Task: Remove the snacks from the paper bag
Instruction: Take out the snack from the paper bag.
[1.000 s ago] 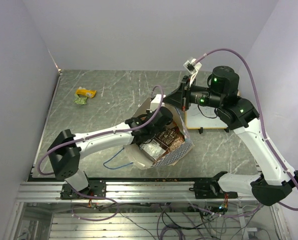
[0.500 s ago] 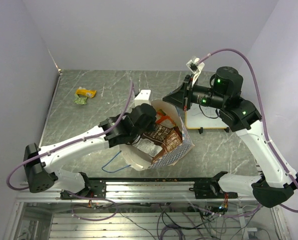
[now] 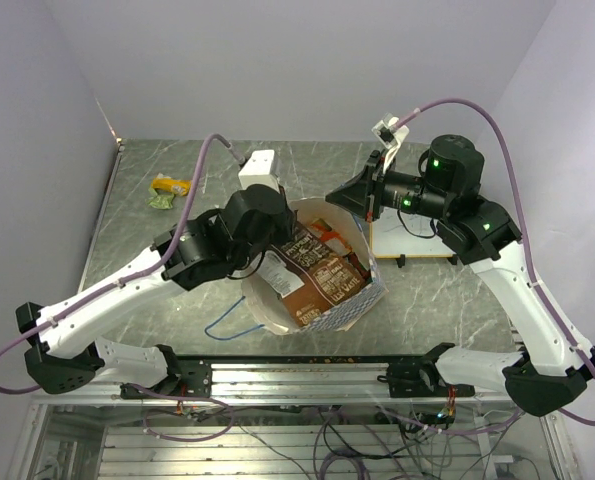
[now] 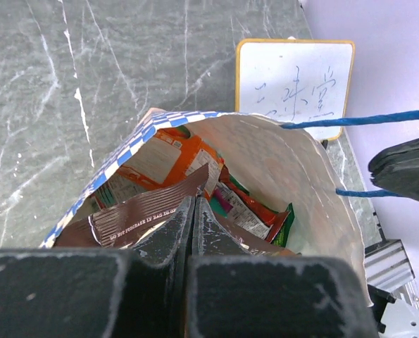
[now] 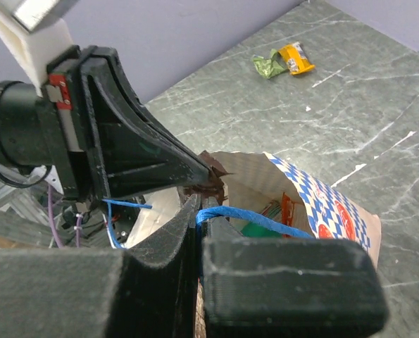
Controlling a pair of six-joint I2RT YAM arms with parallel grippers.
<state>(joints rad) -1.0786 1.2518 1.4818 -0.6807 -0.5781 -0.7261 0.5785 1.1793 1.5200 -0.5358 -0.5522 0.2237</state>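
The paper bag (image 3: 267,312) lies open on the table, its checked band (image 3: 362,300) at the right. My left gripper (image 3: 280,258) is shut on a dark brown snack packet (image 3: 317,280) and holds it by its top end at the bag's mouth, the rest still inside. In the left wrist view the shut fingertips (image 4: 194,201) pinch that packet (image 4: 146,215), with orange, red, green and magenta snacks (image 4: 248,211) below inside the bag (image 4: 294,169). My right gripper (image 3: 342,197) is shut on the bag's blue cord handle (image 5: 237,215), holding the bag open; its own view shows its tips (image 5: 198,210).
A yellow packet (image 3: 172,185) and a green packet (image 3: 159,201) lie at the far left of the table, also in the right wrist view (image 5: 295,58). A small whiteboard (image 3: 412,242) stands right of the bag, under the right arm. The other blue handle (image 3: 222,325) trails near the front rail.
My left arm has come up and back out of the bag, lifting the dark brown packet partly out with it. The right gripper has kept its hold on the handle.
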